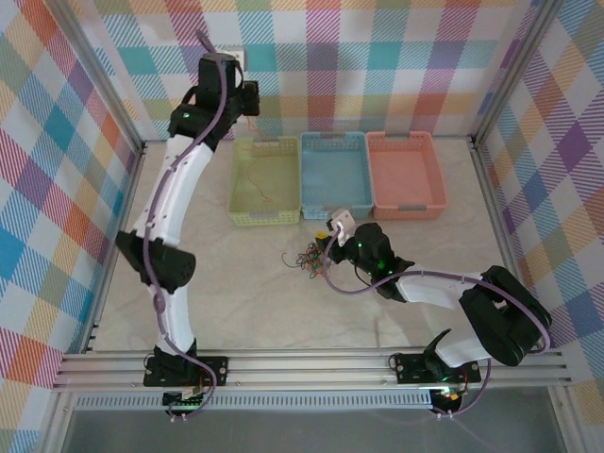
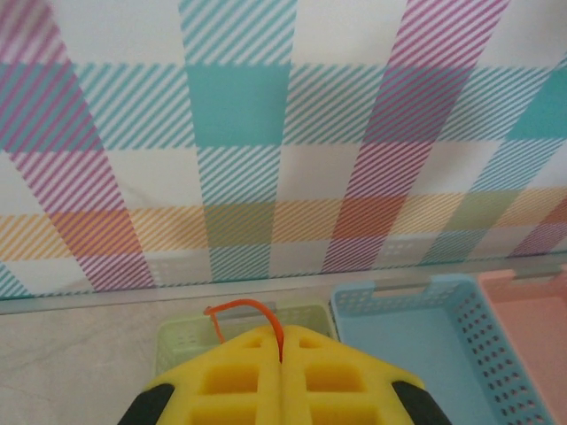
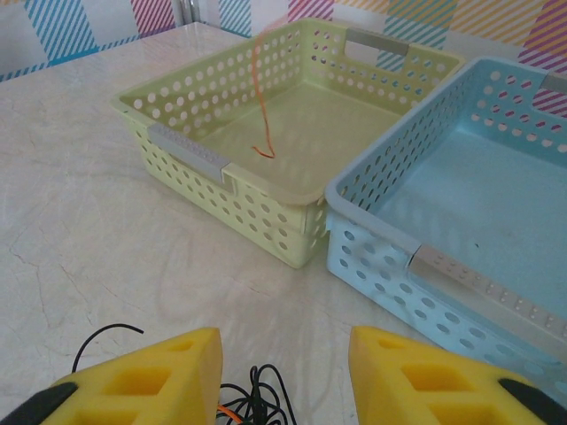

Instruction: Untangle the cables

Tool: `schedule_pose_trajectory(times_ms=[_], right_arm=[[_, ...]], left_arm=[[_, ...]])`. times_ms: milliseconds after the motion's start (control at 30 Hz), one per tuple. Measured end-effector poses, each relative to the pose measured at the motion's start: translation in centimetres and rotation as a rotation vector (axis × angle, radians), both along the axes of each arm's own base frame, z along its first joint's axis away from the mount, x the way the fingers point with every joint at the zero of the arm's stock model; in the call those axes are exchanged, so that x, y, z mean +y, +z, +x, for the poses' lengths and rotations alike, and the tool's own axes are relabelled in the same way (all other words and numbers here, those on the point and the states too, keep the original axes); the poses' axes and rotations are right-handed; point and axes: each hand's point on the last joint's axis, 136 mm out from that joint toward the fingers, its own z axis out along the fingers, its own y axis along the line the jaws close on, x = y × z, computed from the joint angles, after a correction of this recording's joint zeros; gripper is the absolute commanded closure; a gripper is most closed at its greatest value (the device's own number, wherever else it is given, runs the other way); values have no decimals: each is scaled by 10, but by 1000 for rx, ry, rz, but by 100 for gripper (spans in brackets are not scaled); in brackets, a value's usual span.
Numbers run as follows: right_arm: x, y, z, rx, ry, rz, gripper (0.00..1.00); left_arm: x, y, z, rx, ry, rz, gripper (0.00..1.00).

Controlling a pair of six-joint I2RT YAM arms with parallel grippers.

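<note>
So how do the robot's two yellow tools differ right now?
The left tool is shut on an orange cable; the right tool is open, holding nothing. The left tool is high above the green basket; the right tool sits low by the tangled cables. Both are yellow.

A small tangle of thin cables [image 1: 307, 258], black, orange and green, lies loose on the table [image 1: 245, 293], just in front of the yellow-green basket [image 3: 133, 108] and the blue basket [image 3: 381, 257]. One orange cable [image 3: 263, 115] hangs apart, near vertical, its curled lower end at the yellow-green basket's floor.
</note>
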Motion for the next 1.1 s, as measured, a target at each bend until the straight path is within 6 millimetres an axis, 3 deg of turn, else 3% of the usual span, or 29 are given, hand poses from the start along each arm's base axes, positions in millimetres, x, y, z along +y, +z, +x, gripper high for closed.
schedule_pose_trajectory(times_ms=[167,333,367,400,467,567,700,767,967,1033,1100], right_arm=[[1,0,-1,2,7,2,57],[2,0,-2,4,17,4,57],[2,0,-2,6,19,4,57],[3,-1,-3,9,23,3,57],[4,-2,-4,14,32,2,56],[4,-3,-5,19,40,3,56],[4,-3,-5,19,38,3,56],[4,-3,-5,19,39,3,56],[4,-3,-5,20,41,4,55],[4,-3,-5,20,42,4,55],[4,-3,-5,20,41,4,55]], left_arm=[[-15,-91,30,174,-55,16,100],[-27,-182,20,384,-107,12,100],[-27,-195,17,413,-105,15,96],[-26,-203,14,433,-102,18,85],[-24,-212,12,462,-90,16,53],[-24,-214,7,495,-85,-14,37],[-20,-204,-12,502,-75,-52,31],[-15,-185,-33,495,-71,-80,31],[-13,-96,-109,325,-138,-214,33],[-16,-86,-138,288,-175,-266,34],[-22,-96,-167,292,-211,-308,35]])
